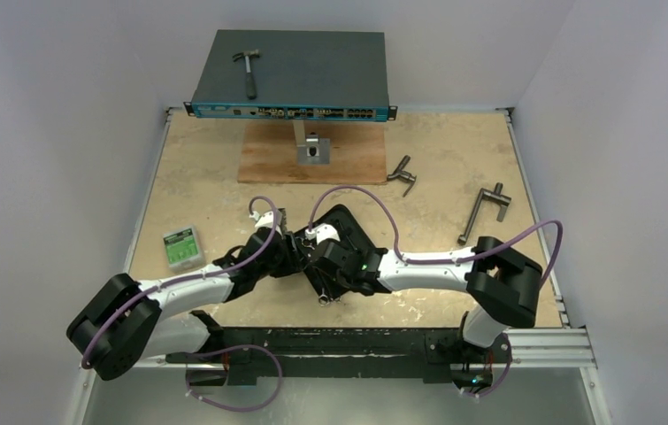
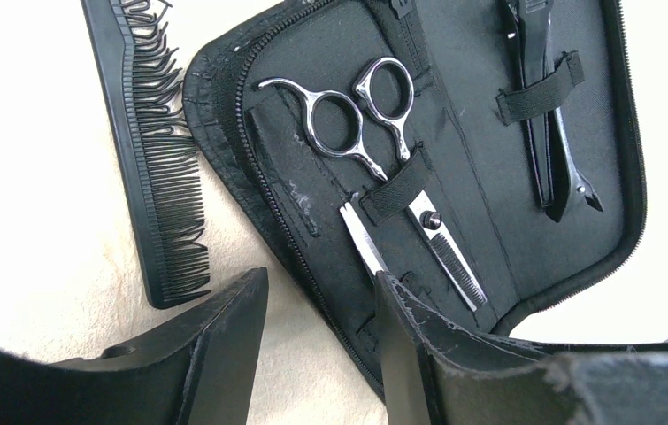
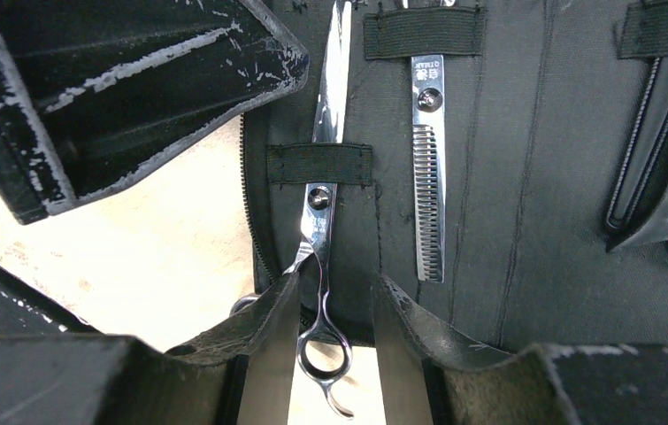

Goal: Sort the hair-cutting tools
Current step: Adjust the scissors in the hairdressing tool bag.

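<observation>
Left wrist view: the black comb [image 2: 149,177] lies flat on the pale surface [image 2: 29,221], well left of the left pincer [image 2: 321,354] and just beside the rim of an open black zip case [image 2: 489,177]. Inside the case, the toothed scissors [image 2: 383,142] are tucked under an elastic strap [image 2: 396,190], rings pointing away from the pincer. Further right, the thin hair clip [image 2: 547,133] sits under its own strap. The left pincer is released and holds nothing, with its fingers straddling the case's near edge below the scissor tips. In the right wrist view, the plain scissors [image 3: 319,230] lie under a strap at the left side of the case. Their handle ring hangs past the edge, between the fingers of the right pincer [image 3: 337,301]. That pincer is released, with a gap showing between the ring and the right-hand finger.
</observation>
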